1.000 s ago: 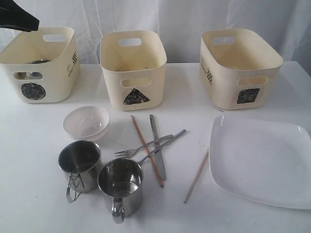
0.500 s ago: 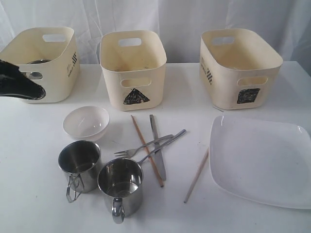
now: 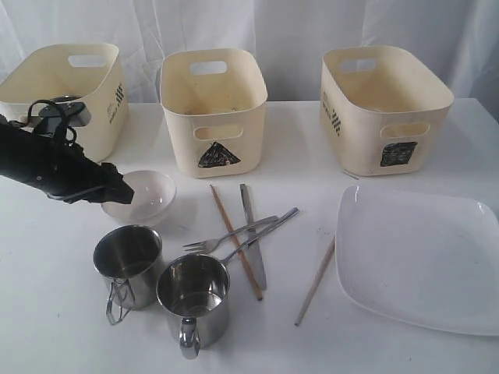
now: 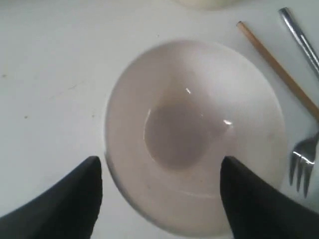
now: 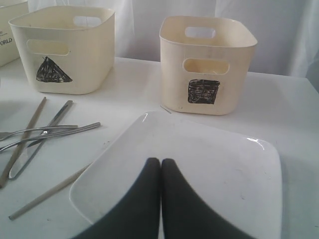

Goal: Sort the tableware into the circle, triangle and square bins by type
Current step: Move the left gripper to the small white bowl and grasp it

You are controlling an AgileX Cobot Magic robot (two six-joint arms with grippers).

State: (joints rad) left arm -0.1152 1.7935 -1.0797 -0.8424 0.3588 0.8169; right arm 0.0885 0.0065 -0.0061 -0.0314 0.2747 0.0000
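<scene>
The white bowl [image 4: 194, 134] sits on the table [image 3: 70, 327] right under the left pincer [image 4: 160, 167]. The pincer's jaws are spread wide, one on each side of the bowl's near rim, and hold nothing; whether they touch the rim cannot be told. Just past the bowl from that pincer lie a chopstick [image 4: 276, 67] and the fork [image 4: 299, 154], a mug [image 3: 127, 261] stands close beside it, and the circle bin [image 3: 100, 132] is right behind its arm. The right pincer [image 5: 160, 164], jaws pressed together and empty, hangs over the plate [image 5: 214, 164], with the square bin [image 5: 207, 64] straight ahead of it and the triangle bin [image 5: 62, 50] farther off beyond the cutlery.
</scene>
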